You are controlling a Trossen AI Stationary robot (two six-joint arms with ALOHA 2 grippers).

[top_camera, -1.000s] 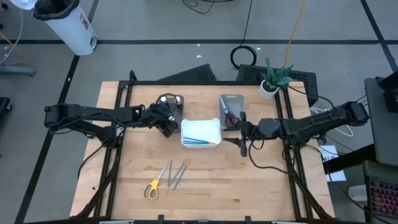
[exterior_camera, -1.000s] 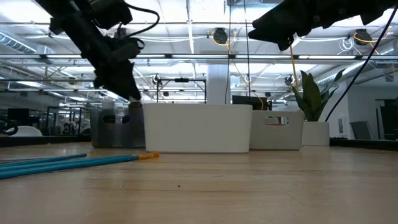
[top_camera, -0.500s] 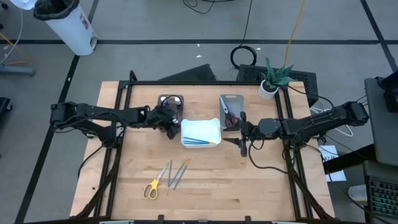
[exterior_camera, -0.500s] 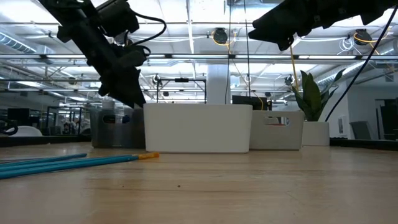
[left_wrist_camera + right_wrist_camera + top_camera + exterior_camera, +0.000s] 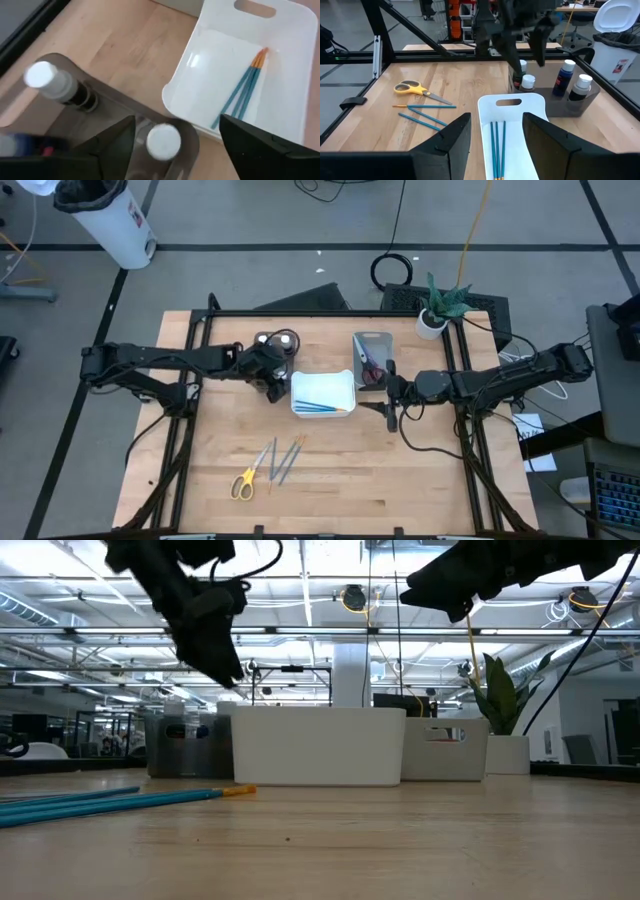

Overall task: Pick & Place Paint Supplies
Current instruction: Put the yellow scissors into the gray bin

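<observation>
A grey tray (image 5: pixel 112 100) at the table's far left holds several dark paint bottles with white caps (image 5: pixel 567 75). My left gripper (image 5: pixel 275 385) hangs open above it, one capped bottle (image 5: pixel 162 141) standing upright in the tray below the gap between its fingers. Beside it, a white tray (image 5: pixel 322 406) holds three blue brushes (image 5: pixel 242 90). My right gripper (image 5: pixel 390 402) waits open, holding nothing, to the right of the white tray. Yellow scissors (image 5: pixel 243 483) and loose brushes (image 5: pixel 282 460) lie flat on the near table.
A second grey tray (image 5: pixel 372 345) with red-handled scissors (image 5: pixel 370 370) stands at the far right of the white tray. A potted plant (image 5: pixel 440 308) sits at the table's far right corner. Bare wood lies along the near edge.
My left gripper has risen away from the grey tray of bottles, mostly in the last half second. The bottle under it stays standing in the tray.
</observation>
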